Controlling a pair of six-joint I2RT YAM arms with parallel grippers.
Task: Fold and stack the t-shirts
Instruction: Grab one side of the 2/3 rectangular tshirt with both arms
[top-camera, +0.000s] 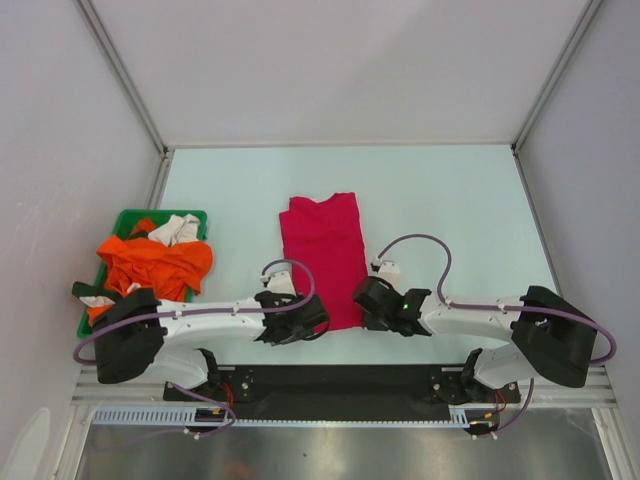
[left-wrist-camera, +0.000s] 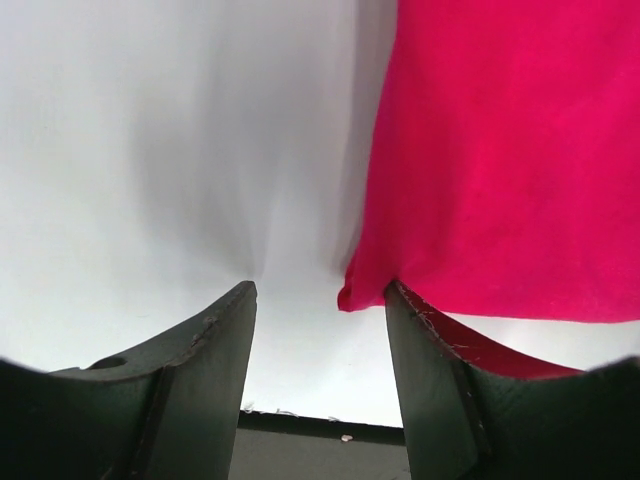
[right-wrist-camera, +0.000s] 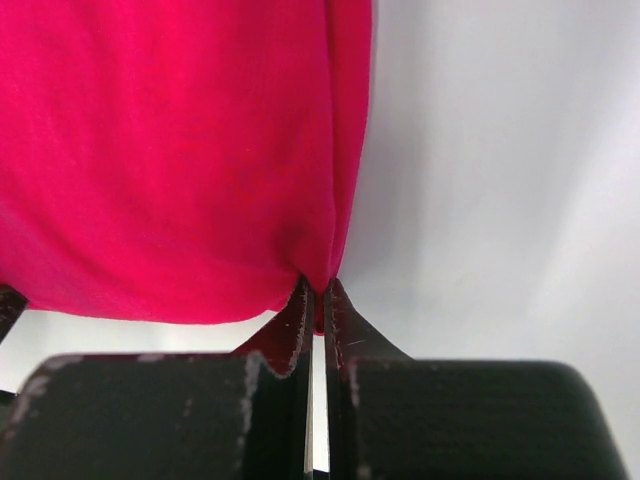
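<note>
Right fingers (right-wrist-camera: 296, 335): pinching pink t-shirt (top-camera: 325, 255) hem corner.
Left fingers (left-wrist-camera: 212, 350): spread at other corner.
Next: we are probably closing left, then folding.

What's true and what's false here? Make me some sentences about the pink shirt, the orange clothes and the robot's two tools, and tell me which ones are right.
1. The right tool is pinched shut on a near corner of the pink shirt. True.
2. The left tool is pinched shut on the shirt too. False: its fingers stand apart, open, with the shirt's other near corner right by one finger.
3. The orange shirts lie in a heap on the green tray. True.
4. The pink shirt is inside the green tray. False: it lies on the table, to the right of the tray.
</note>
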